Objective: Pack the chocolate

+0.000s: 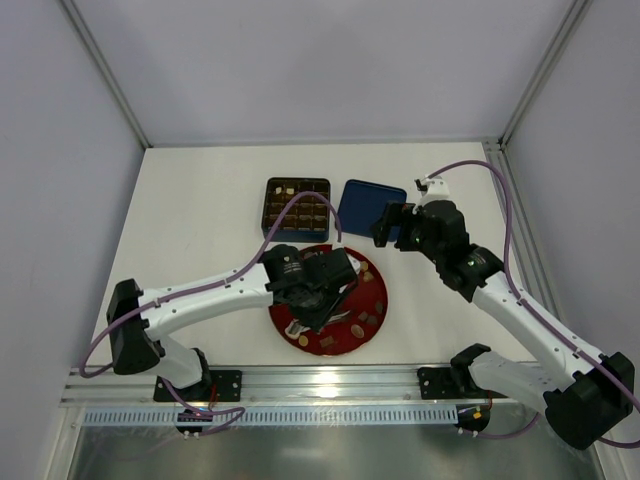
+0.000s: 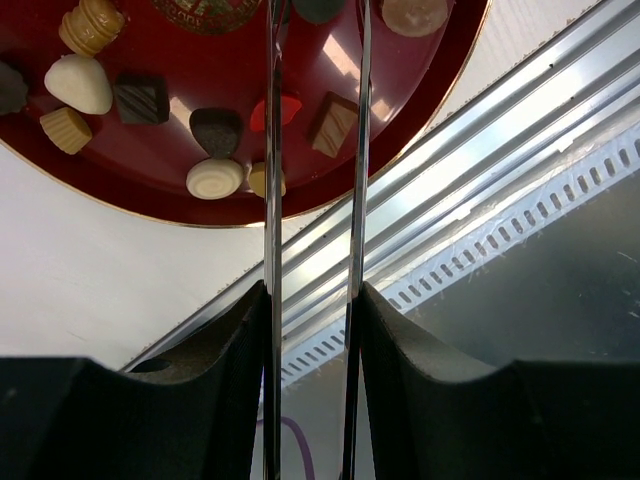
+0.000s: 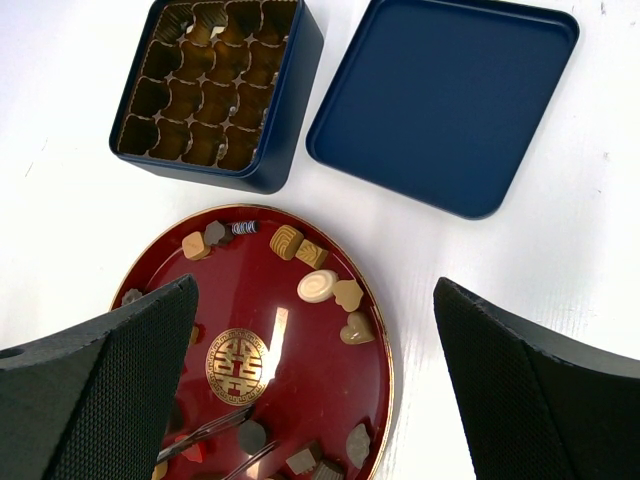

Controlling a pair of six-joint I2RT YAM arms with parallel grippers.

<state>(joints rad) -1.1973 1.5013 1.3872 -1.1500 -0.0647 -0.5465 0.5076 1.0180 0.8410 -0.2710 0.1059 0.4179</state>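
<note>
Chocolate pieces in dark brown, tan and cream lie scattered on the round red plate. They include a cream round one and a brown square one. My left gripper hangs over the plate and carries two long thin metal blades. The blades stand apart. A dark piece lies between their tips, with red plate showing on both sides of it. My right gripper is wide open above the plate's far right edge and holds nothing.
The dark blue box with a gold grid sits beyond the plate, with a few pieces in its far cells. Its blue lid lies upturned to the right. A metal rail runs along the table's near edge.
</note>
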